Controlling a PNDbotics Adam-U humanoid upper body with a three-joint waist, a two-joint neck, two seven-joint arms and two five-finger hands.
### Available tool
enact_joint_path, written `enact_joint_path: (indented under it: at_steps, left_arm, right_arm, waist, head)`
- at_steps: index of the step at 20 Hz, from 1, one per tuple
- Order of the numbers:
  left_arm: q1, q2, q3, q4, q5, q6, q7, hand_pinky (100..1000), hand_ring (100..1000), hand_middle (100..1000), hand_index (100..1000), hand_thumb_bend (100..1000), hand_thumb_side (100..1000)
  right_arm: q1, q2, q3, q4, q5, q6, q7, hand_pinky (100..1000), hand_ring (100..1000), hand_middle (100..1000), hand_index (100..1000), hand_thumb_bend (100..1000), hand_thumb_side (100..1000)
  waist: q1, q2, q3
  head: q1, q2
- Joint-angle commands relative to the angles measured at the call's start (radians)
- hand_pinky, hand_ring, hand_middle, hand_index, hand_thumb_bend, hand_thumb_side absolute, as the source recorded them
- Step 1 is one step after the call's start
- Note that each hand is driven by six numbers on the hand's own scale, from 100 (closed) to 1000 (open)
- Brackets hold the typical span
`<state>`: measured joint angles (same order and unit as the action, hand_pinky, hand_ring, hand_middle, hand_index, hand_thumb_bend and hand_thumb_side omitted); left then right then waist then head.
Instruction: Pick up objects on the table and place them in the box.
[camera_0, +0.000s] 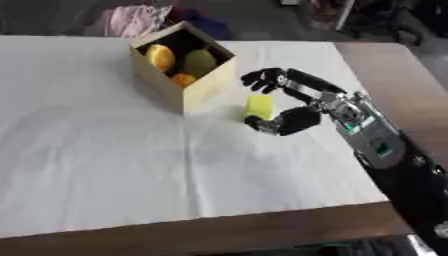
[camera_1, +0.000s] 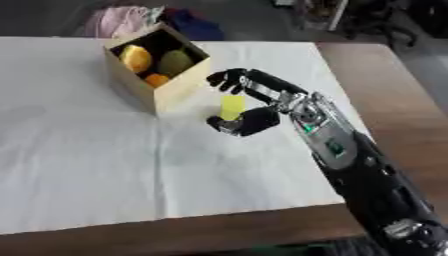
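Observation:
A tan open box (camera_0: 207, 82) stands at the back middle of the white cloth, with a yellow fruit (camera_0: 160, 57), a green fruit (camera_0: 200, 62) and a small orange fruit (camera_0: 183, 79) inside. Just right of the box a small yellow-green block (camera_0: 259, 106) lies on the cloth. My right hand (camera_0: 296, 102) reaches in from the right and hovers open above the block, not yet down around it. My left hand shows in neither view.
The white cloth (camera_0: 105, 150) covers most of a brown wooden table (camera_0: 394, 70), bare along the right side and front edge. Pink and dark fabric (camera_0: 131, 20) lies beyond the far edge behind the box.

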<state>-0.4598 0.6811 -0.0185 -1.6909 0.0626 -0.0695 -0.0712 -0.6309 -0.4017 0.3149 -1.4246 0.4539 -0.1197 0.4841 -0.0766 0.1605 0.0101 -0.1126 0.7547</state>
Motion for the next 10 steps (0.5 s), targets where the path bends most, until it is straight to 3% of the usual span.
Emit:
enact_joint_path:
  at_steps: [1, 4, 10]
  left_arm:
    - [0.031, 0.021, 0.043, -0.071, 0.018, 0.012, 0.006, 781, 565, 652, 763, 200, 456]
    - [0.074, 0.003, 0.061, -0.093, 0.015, 0.02, 0.011, 782, 565, 650, 763, 193, 471]
    - [0.137, -0.037, 0.089, -0.125, 0.0, 0.031, 0.008, 783, 564, 649, 764, 184, 491]
  right_arm:
    - [-0.048, -0.03, -0.007, 0.066, 0.075, -0.019, 0.026, 862, 885, 881, 951, 378, 416]
    - [-0.079, -0.02, -0.016, 0.129, 0.134, -0.027, 0.005, 915, 925, 902, 958, 404, 408]
    - [-0.124, 0.017, -0.037, 0.268, 0.246, -0.034, -0.036, 926, 931, 900, 963, 416, 409]
  waist:
    - [0.004, -0.014, 0.005]
    - [0.007, -0.013, 0.012]
    - [0.011, -0.01, 0.023]
  head:
    - [-0.013, -0.009]
    - [-0.021, -0.011]
    - [-0.032, -0.013]
